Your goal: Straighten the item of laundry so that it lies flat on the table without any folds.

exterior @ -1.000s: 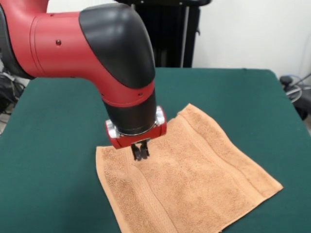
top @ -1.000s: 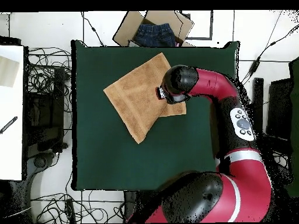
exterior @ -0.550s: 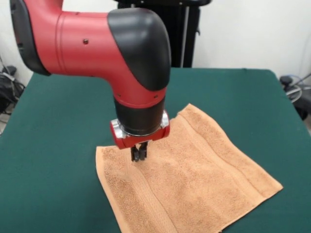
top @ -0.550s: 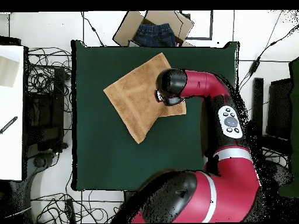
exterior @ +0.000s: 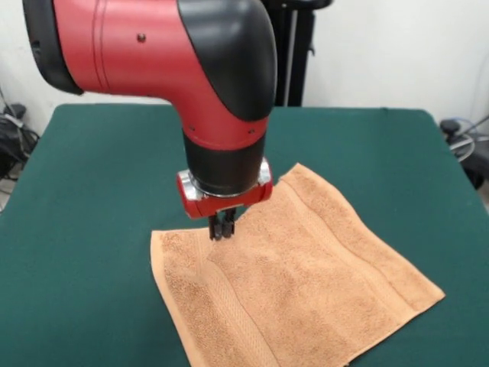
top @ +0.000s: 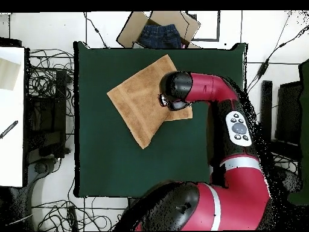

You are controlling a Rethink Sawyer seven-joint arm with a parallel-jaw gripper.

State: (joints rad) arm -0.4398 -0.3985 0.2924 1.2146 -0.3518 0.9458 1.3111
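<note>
Over towel far edge: jaws closed, empty | beyond table: cardboard box holding jeans

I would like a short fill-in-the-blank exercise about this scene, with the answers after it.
1. The towel lies on a table whose top is dark ____.
2. The gripper is above the ____.
3. Its two fingers are pressed ____.
4. The arm is red and ____.

Answers: green; towel; together; black

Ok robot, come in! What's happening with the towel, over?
Gripper shut, tips down over the towel's far edge. Towel lying on the green table, still with a fold in it. Nothing in the way.
</note>
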